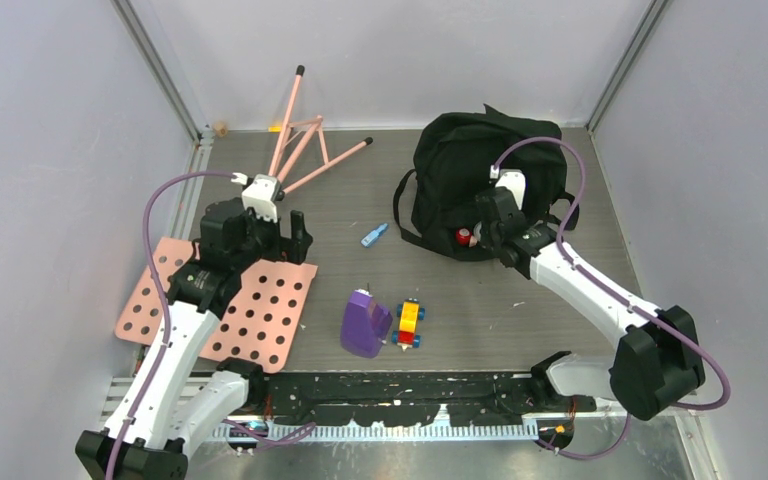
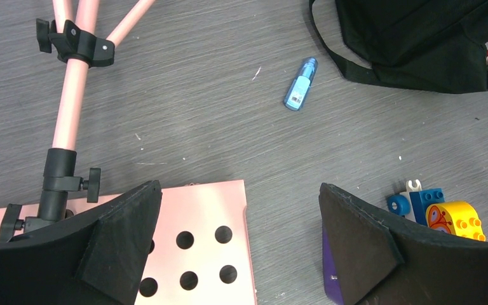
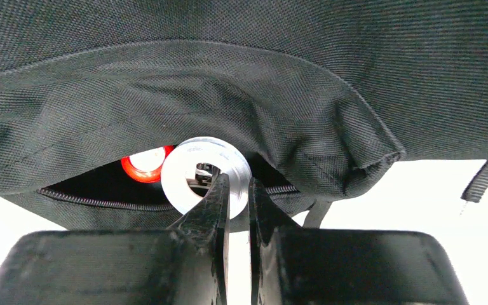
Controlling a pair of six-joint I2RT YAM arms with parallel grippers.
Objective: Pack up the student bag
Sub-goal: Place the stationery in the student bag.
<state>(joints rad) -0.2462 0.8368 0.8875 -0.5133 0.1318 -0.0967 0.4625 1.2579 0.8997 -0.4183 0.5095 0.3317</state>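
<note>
counter (image 1: 520, 300): grey and walled on three sides. The broad bare strip down the middle, between the two arms, looks like the freest lane toward the bag.
student bag (image 1: 470, 170): slumped at the far right of the counter, near the back wall. Its zipped mouth faces the near edge, so things can be pushed in from the front. A strap loop trails on its left side and could snag.
pink stand (image 1: 295, 150): lies flat at the far left with its legs splayed toward the back wall. I judge it too long to carry without sweeping the middle.
perforated plate (image 1: 260, 320): pink, flat at the near left, partly under the left arm.
left hand (image 2: 240, 194): fingers wide apart and holding nothing, poised above the plate's corner with bare counter ahead.
right hand (image 3: 237, 187): fingers together, pinched on the rim of the white ring at the bag's mouth. The upper fabric lip sags over the opening and leaves only a narrow slot.
purple container (image 1: 365, 322): stands near the front middle, just beside the toy.
block toy (image 1: 409, 323): yellow, red and blue, on wheels, apart from the bag.
blue tube (image 2: 300, 84): alone mid-counter near the strap, easy to reach.
white ring (image 3: 181, 175): held face-on to the wrist camera, partway through the zip gap, likely going in.
red-and-white thing (image 3: 145, 166): already inside, just behind the ring. I cannot tell what it is.
</note>
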